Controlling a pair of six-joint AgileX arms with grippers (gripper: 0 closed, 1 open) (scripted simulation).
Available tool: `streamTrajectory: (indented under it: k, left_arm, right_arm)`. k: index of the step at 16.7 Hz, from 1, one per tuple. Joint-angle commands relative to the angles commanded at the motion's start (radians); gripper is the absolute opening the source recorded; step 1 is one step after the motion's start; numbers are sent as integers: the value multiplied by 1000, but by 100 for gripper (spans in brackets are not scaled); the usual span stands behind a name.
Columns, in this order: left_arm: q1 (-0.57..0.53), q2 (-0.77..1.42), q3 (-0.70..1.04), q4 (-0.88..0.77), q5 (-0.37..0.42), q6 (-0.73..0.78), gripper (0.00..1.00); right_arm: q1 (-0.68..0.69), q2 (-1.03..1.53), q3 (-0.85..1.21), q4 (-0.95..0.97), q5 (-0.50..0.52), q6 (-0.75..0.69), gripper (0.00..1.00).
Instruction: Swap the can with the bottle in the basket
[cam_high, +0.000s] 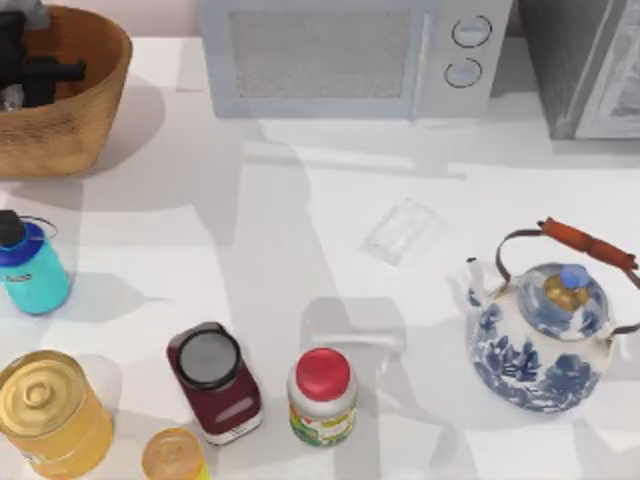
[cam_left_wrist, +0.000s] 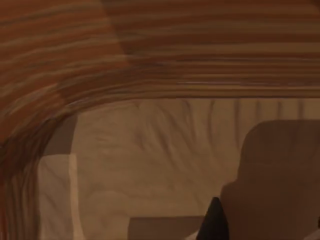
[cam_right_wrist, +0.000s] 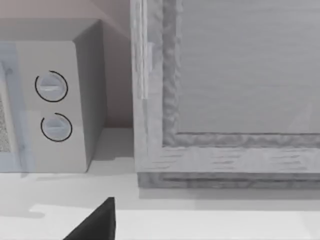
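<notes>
Left gripper sits down inside the basket at the top view's upper left; whether it holds anything cannot be told. Bottle stands upright on the table at the left edge, below the basket, well apart from it.

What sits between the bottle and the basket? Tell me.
Nothing: in the top view, bare white table separates the bottle from the basket.
</notes>
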Motion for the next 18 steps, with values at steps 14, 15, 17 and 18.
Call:
streamTrajectory:
  k: [14,15,17,18]
  left_arm:
    - [-81,-925,-1011,391,-223,-16,0]
    - [-86,-1034,-1117,438,-231,-20,0]
    - [-93,-1256,-1326,536,-241,-28,0]
    - [-96,-1370,-1429,585,-242,-33,0]
  right_arm:
    - [0,0,0,0,0,0,100]
    - [0,0,0,0,0,0,100]
    - [0,0,0,0,0,0,100]
    - [0,0,0,0,0,0,100]
